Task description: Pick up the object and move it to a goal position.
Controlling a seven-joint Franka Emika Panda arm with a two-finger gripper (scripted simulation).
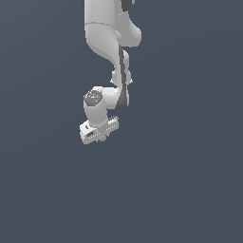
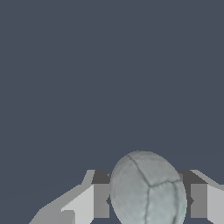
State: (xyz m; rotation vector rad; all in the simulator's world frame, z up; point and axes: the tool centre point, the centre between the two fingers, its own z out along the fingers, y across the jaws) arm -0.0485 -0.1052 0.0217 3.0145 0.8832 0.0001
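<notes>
Tool (image 2: 148, 201) clamped on grey-blue ball (image 2: 148, 189)

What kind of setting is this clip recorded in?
Apparently a bare simulated scene, not a real room: a flat, featureless slate-grey surface, a smoothly rendered white arm, and a pale grey ball between the pincer's fingers.

arm (image 1: 111, 57): reaching down | gripper (image 1: 100, 138): low | floor (image 1: 190, 180): dark grey
</notes>
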